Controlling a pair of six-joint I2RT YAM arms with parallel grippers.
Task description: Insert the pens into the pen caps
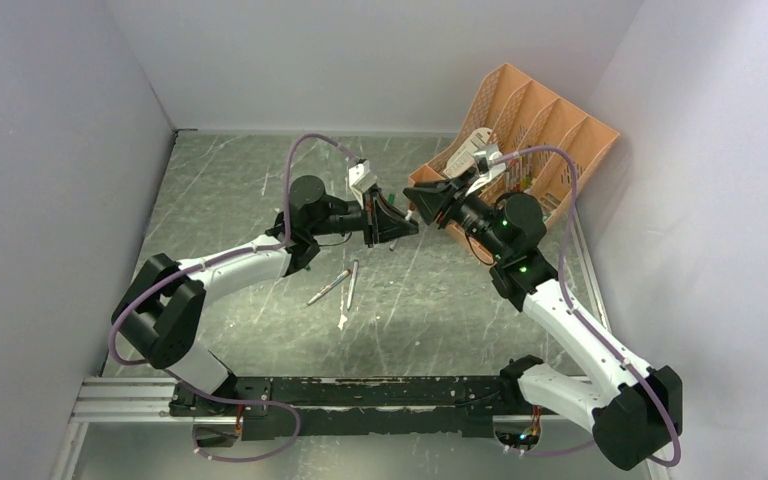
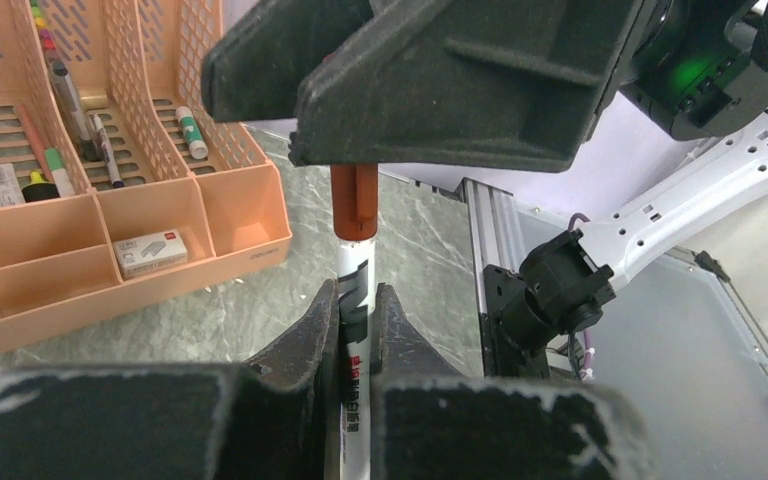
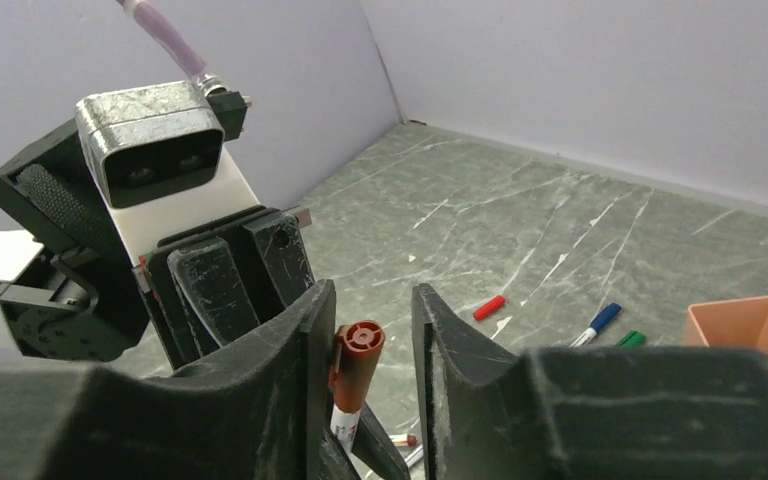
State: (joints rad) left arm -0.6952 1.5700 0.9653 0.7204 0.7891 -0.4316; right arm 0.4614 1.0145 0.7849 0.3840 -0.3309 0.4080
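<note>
The left gripper (image 2: 357,300) clamps the pen (image 2: 353,265); the right gripper (image 3: 372,300) has its fingers apart around the brown cap (image 3: 357,352), which likely needs pressing home.

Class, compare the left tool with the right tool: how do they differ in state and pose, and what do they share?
The left tool is shut tight on the white barrel of the pen; the right tool stands open, with a gap beside the brown cap. The left tool grips the barrel; the right tool only flanks the capped end. Both face each other along the same pen.
</note>
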